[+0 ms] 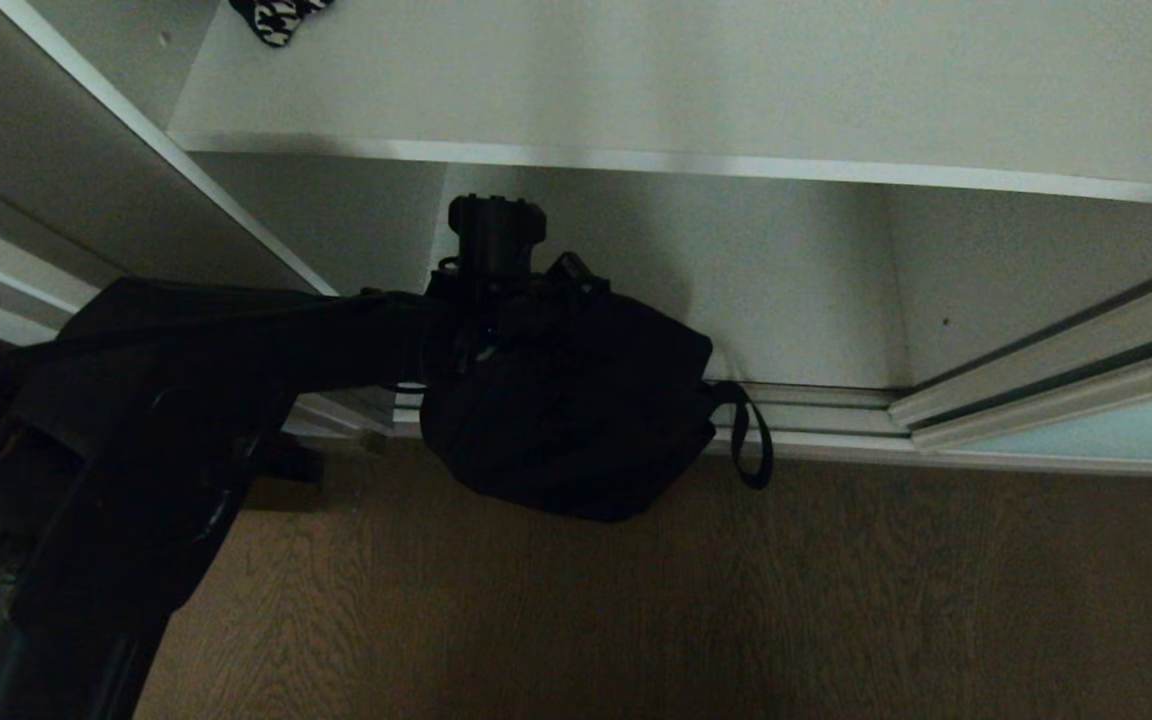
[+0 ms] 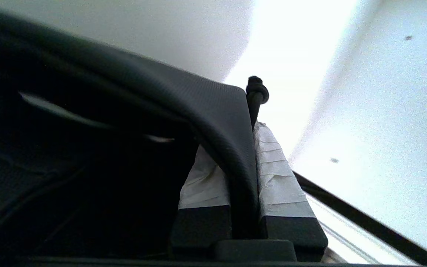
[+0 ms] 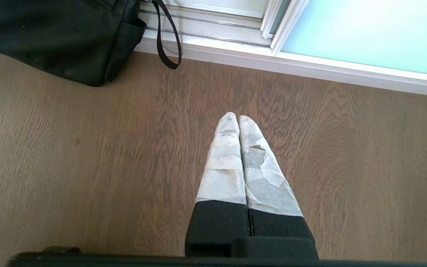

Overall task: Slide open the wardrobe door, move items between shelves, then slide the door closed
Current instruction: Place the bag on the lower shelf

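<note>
A floppy black bag [image 1: 576, 420] hangs from my left gripper [image 2: 235, 142] in front of the wardrobe's lower compartment, over the floor track. Its webbing strap [image 1: 751, 440] dangles on the right side. The taped fingers [image 2: 276, 174] are shut on a black fabric edge of the bag [image 2: 213, 111]. My left arm [image 1: 236, 340] reaches in from the left. A white-grey shelf [image 1: 686, 162] runs above the bag. The sliding wardrobe door [image 1: 1096, 430] stands slid to the right, leaving the compartment open. My right gripper [image 3: 235, 118] is shut on nothing and hangs over the floor, right of the bag [image 3: 50, 37].
Brown wood floor [image 1: 636, 620] lies before the wardrobe. The silver floor track [image 1: 816, 410] runs along the wardrobe's base. A black-and-white patterned item [image 1: 281, 18] lies at the upper shelf's back left. The wardrobe's side wall [image 1: 116, 190] slants along the left.
</note>
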